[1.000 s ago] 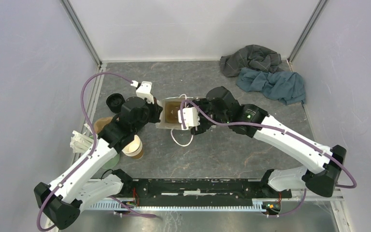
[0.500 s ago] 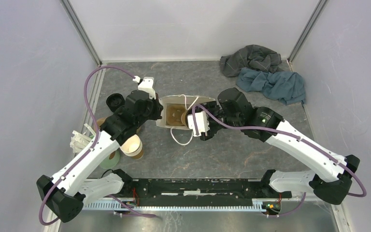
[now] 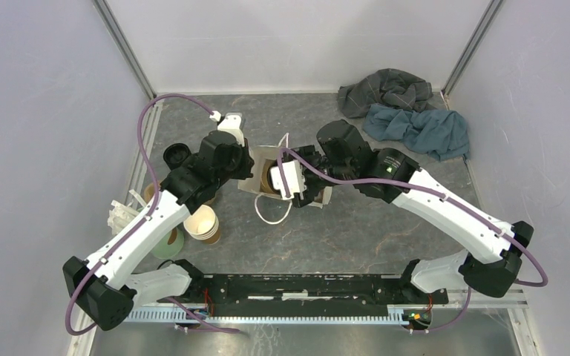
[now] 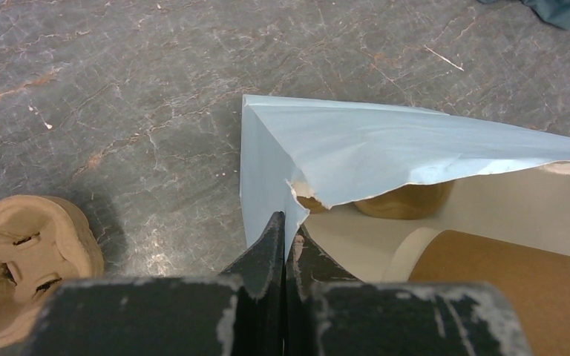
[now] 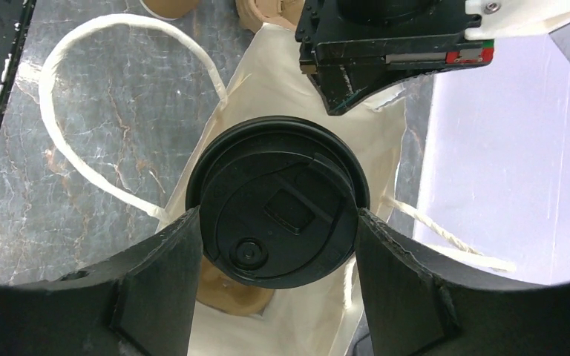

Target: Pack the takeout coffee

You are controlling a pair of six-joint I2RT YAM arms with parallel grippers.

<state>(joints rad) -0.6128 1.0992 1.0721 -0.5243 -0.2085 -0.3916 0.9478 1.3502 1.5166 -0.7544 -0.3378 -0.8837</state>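
Note:
The takeout coffee [image 5: 277, 210], a brown cup with a round black lid, is gripped at the lid between my right gripper's [image 5: 277, 222] fingers. It hangs in the open mouth of a white paper bag [image 5: 297, 96]. In the top view the right gripper [image 3: 289, 189] covers the cup over the bag [image 3: 256, 178]. My left gripper [image 4: 286, 237] is shut on the bag's torn edge [image 4: 356, 148] and holds it open; it shows in the top view [image 3: 243, 165]. The cup's brown side [image 4: 505, 267] shows inside the bag.
A brown pulp piece [image 5: 230, 293] lies in the bag's bottom. A pulp carrier [image 4: 22, 259], a black lid [image 3: 177, 156], a stack of lidless cups [image 3: 202, 225] and a green cup [image 3: 169, 243] stand at the left. Cloths [image 3: 408, 111] lie at the back right.
My right gripper, still holding the cup, drew back to the right and then came back left over the bag's mouth. My left gripper moved slightly farther away with the bag's edge.

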